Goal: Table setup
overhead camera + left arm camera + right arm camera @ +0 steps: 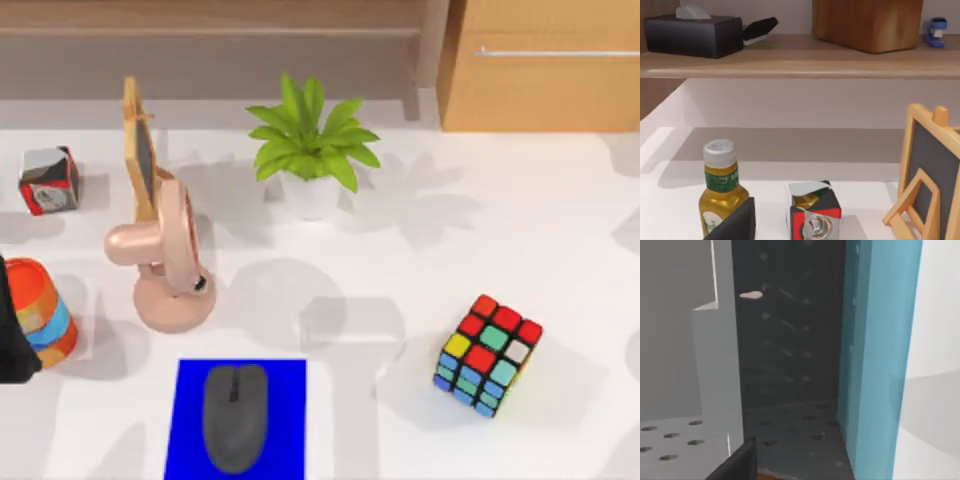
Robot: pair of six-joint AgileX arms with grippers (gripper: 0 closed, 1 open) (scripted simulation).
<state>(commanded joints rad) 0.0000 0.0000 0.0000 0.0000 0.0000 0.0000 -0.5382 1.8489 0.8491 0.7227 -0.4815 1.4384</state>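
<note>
One mouse lay centred on the blue mat at the near edge of the table; judged already set. Rubik's cube sat well apart from it, towards the table's right side, with nothing touching it.

Left arm stood at the table's left edge, touching or overlapping the orange striped container; which of the two, I could not tell. Left pincer faced the back shelf. Just ahead of it stood a bottle, upright and capped. A small printed box stood beside the bottle, also near the pincer, and the wooden easel farther out to the side. Pincer state: cannot tell, and no object seen held.

Pink fan lay just in front of the easel, and potted plant beyond it, away from the left pincer.

Right pincer was parked close against grey and teal panels; state cannot tell.

Judgement: early in the setup, at the approach step, with the left arm choosing among bottle, box and striped container. Next move calls for lowering squarely over one item without knocking its neighbour. Bottle is tall and looks liable to tip.
</note>
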